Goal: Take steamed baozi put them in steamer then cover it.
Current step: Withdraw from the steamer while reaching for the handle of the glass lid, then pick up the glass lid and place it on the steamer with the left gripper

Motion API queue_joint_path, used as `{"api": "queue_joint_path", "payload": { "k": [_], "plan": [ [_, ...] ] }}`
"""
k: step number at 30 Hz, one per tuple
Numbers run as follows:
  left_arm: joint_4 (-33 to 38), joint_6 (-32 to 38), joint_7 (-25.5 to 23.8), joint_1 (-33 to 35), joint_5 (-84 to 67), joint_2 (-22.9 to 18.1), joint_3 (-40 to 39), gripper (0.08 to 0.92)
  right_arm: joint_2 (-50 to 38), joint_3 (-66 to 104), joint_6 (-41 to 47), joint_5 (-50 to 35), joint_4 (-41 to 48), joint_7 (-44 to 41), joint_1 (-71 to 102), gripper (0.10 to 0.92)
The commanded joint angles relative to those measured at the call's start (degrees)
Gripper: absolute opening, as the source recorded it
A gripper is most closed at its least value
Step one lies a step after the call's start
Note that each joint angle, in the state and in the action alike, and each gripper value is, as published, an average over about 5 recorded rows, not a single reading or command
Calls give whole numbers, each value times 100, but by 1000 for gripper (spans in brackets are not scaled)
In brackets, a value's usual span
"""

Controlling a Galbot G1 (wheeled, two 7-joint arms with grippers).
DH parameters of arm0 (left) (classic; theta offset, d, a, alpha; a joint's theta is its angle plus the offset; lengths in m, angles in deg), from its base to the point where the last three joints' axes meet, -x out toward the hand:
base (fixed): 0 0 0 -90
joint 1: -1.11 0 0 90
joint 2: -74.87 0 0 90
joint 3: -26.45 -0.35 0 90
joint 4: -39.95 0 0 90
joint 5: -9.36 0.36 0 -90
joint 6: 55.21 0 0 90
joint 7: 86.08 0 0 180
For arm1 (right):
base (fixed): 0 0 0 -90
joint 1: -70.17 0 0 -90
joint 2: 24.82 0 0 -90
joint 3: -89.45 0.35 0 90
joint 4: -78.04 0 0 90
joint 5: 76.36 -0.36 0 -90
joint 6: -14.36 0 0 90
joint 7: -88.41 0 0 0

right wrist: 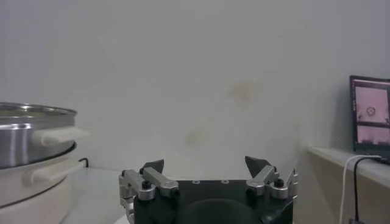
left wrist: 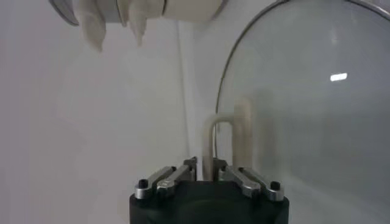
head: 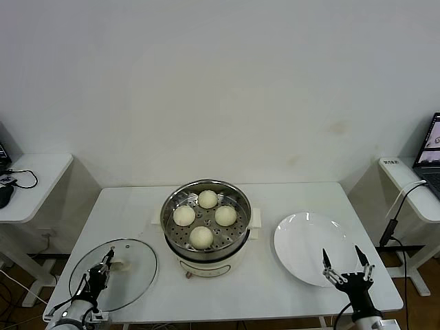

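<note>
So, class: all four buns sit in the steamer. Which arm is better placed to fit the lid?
Left. The left gripper is shut on the cover's handle; the right gripper hangs open over the plate.

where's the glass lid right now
In the head view, the round clear glass lid lies flat on the white table, left of the steel steamer basket, with the left pincer shut on its cream handle.

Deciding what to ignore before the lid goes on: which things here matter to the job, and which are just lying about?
Job: four baozi in the steamer; cover, its handle gripped by the left gripper; right gripper, open over the plate.

Lying about: white plate, laptop, cable.
</note>
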State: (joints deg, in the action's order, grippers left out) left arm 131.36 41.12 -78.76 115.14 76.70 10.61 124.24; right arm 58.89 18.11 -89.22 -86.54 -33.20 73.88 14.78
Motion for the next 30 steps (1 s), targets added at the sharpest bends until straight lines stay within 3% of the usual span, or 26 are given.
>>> {"api": "queue_joint_path", "payload": {
  "k": [1,8,20,24,30],
  "plan": [
    [570,-21,322,273,-258,-65,281,138,-15,-38,-14,5,-49,0,13,823],
    [1203,-223,297,559,-451,-70,843,138,-45,-170,-23,19,-37,-2,-29,823],
    [1909,-546,-435,598,-1118,439,1720,138,-127,-338,-2,91,-35,-46,-53,823],
    [2213,-779,-764,526,-1688,694,1415,138,-122,-369,-15,161,-55,-54,-9,823],
    [2663,-1267,-998,76,-1800,1037,337,138,-79,-387,-76,339,-93,-48,63,823]
  ]
}}
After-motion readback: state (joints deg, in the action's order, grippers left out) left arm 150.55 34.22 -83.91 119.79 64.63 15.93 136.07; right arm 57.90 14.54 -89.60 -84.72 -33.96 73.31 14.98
